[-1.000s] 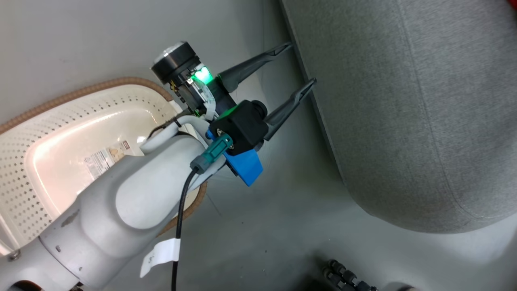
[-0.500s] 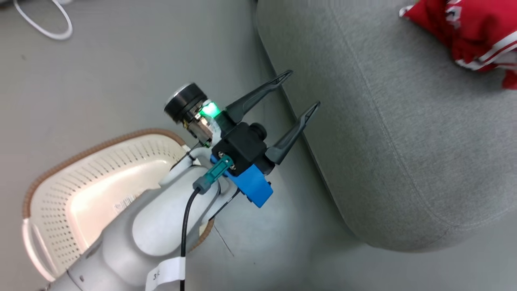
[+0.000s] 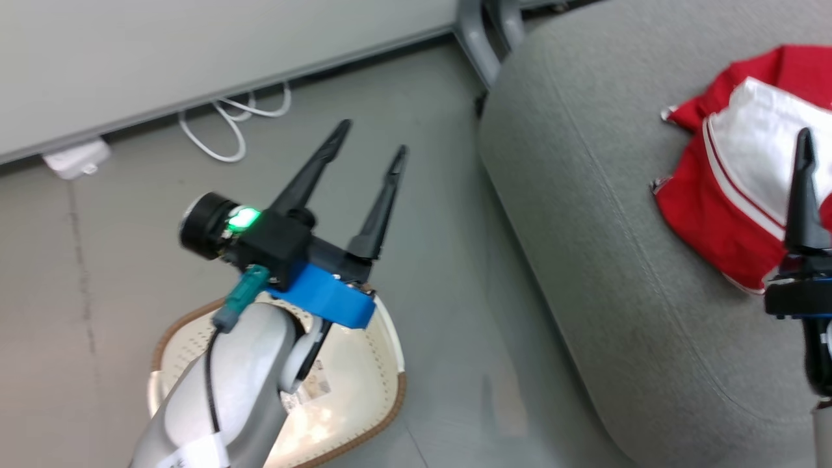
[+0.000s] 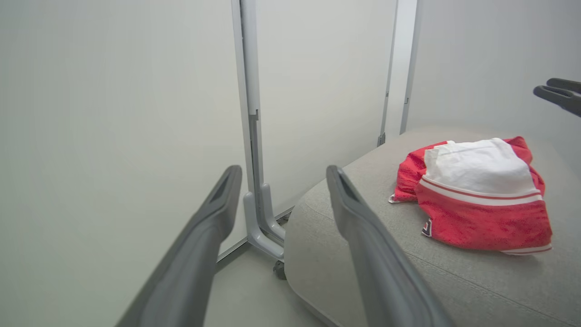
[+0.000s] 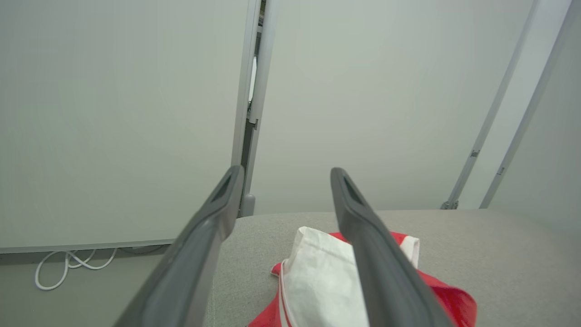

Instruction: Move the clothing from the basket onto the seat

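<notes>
The clothing (image 3: 715,214), red with a white panel and striped trim, lies crumpled on the grey seat (image 3: 585,247). One dark finger (image 3: 805,195) of my right gripper stands over its near edge. In the right wrist view the right gripper (image 5: 286,172) is open and empty above the clothing (image 5: 317,272) and the seat (image 5: 476,254). My left gripper (image 3: 374,136) is open and empty over the floor, left of the seat, above the cream basket (image 3: 390,396). The left arm hides part of the basket. The left wrist view shows the left gripper (image 4: 282,169), the clothing (image 4: 476,204) and the seat (image 4: 454,281).
A white cable (image 3: 227,130) loops on the grey floor by a pale wall panel, next to a white adapter (image 3: 75,159). A grey metal partition foot (image 3: 481,39) stands at the seat's far corner. A barcode sticker (image 3: 315,389) shows in the basket.
The head camera has swung up, bringing the wall, cable and clothing into view. My left gripper has turned away from the seat's edge and now points at the wall. A right finger has appeared.
</notes>
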You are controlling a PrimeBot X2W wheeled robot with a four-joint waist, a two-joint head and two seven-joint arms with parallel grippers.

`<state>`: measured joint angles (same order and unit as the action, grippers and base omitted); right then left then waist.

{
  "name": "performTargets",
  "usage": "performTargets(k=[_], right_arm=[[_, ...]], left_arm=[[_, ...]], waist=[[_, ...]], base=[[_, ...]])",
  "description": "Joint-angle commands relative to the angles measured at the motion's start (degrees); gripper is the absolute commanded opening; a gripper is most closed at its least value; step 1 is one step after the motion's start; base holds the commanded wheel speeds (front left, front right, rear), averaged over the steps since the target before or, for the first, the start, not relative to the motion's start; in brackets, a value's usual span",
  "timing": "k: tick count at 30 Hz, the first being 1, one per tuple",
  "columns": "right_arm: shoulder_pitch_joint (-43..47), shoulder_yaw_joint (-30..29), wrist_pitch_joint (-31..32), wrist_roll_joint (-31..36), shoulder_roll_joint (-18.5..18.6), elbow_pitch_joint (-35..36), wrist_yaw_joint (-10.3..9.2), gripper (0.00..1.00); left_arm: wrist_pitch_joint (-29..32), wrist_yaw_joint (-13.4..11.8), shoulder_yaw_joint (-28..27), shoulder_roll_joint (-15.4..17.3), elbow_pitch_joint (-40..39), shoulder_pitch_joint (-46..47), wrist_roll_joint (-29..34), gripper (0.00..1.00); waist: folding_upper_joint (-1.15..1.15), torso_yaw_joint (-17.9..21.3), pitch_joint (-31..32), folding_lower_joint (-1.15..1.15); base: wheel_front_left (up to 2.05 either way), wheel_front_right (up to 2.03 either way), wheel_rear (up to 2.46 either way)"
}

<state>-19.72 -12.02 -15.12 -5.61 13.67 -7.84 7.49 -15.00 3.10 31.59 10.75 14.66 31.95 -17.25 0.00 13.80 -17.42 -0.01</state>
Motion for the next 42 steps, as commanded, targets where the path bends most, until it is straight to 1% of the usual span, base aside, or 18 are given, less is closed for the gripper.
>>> performTargets(k=[1, 4, 5, 8, 17, 25, 35, 42], right_arm=[[1.1, 1.0, 0.0, 0.0, -0.5, 0.6, 0.01, 1.00], [1.8, 3.4, 0.0, -0.1, -0.9, 0.6, 0.01, 1.00], [1.9, 4.4, 0.0, -0.3, -1.2, 0.3, 0.01, 1.00], [2.4, 6.1, 0.0, -0.3, -1.7, -0.2, 0.01, 1.00], [4.3, 9.7, 0.0, -1.0, -3.7, -3.3, 0.01, 1.00], [6.9, 10.6, 0.0, -1.5, -5.6, -6.2, 0.01, 1.00], [10.1, 10.9, 0.0, -1.9, -7.6, -9.0, 0.01, 1.00], [11.8, 10.3, 0.0, -2.0, -8.5, -9.2, 0.01, 1.00]], left_arm=[[-0.3, -0.2, -2.1, -0.1, -0.6, -1.8, 0.5, 1.00], [-0.3, -0.3, -6.5, -0.7, -1.6, -4.3, 1.6, 1.00], [-0.3, -0.2, -9.2, -1.2, -2.1, -6.0, 2.2, 1.00], [-0.2, -0.2, -13.4, -1.9, -2.8, -8.5, 3.1, 1.00], [-0.2, 1.4, -22.4, -4.0, -2.0, -14.9, 5.6, 1.00], [-0.2, 2.8, -26.6, -5.9, 0.5, -18.9, 7.3, 1.00], [-0.2, 4.1, -29.3, -7.2, 2.3, -22.7, 8.5, 1.00], [-0.2, 4.3, -30.0, -7.7, 2.1, -24.4, 8.5, 1.00]], waist=[[0.00, -3.7, 3.5, 0.01], [0.00, -6.0, 5.2, 0.01], [0.00, -7.7, 6.3, 0.01], [0.00, -9.8, 7.6, 0.01], [0.00, -15.4, 10.5, 0.01], [0.00, -18.1, 12.0, 0.01], [0.00, -18.7, 14.0, 0.01], [0.00, -19.3, 14.8, 0.01]], base=[[0.00, 0.00, 0.00], [0.00, 0.00, 0.00], [0.00, 0.00, 0.00], [0.00, 0.00, 0.00], [0.00, 0.00, 0.00], [0.00, 0.00, 0.00], [0.00, 0.00, 0.00], [0.00, 0.00, 0.00]])
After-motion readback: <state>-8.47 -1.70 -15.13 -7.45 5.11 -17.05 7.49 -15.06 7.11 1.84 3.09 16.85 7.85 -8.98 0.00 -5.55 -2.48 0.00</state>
